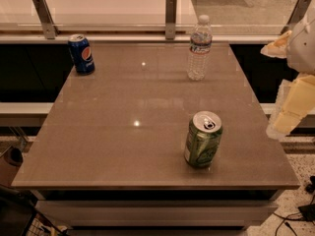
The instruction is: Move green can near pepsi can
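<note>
The green can (203, 139) stands upright on the brown table (123, 132), near the front right. The pepsi can (81, 53), dark blue with the round logo, stands upright at the table's back left corner. The two cans are far apart, across the table's diagonal. My gripper (291, 108) hangs at the right edge of the view, off the table's right side. It is to the right of the green can, apart from it, and holds nothing that I can see.
A clear plastic water bottle (199, 48) stands upright at the back of the table, right of centre. A white counter with metal posts (171, 16) runs behind the table. Cables (295, 215) lie on the floor at the lower right.
</note>
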`<state>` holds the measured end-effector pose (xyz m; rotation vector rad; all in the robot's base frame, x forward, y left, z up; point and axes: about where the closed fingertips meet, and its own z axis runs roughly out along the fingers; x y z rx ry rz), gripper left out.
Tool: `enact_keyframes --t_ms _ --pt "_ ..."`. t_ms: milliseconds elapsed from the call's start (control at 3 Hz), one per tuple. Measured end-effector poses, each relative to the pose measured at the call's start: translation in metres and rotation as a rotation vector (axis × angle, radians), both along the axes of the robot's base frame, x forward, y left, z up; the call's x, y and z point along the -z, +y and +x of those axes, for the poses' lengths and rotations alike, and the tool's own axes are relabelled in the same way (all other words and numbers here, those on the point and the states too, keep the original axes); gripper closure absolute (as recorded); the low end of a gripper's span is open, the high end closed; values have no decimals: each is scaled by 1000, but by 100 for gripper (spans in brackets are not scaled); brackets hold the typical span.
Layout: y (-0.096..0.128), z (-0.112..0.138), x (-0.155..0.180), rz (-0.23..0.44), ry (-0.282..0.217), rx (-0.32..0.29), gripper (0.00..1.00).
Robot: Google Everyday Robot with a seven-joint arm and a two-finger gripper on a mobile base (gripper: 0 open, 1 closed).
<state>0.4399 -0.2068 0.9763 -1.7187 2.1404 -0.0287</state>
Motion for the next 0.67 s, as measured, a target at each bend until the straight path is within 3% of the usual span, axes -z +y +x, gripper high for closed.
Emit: enact_keyframes --t_ms 667 --pt "35 14 24 308 -40 -187 0"
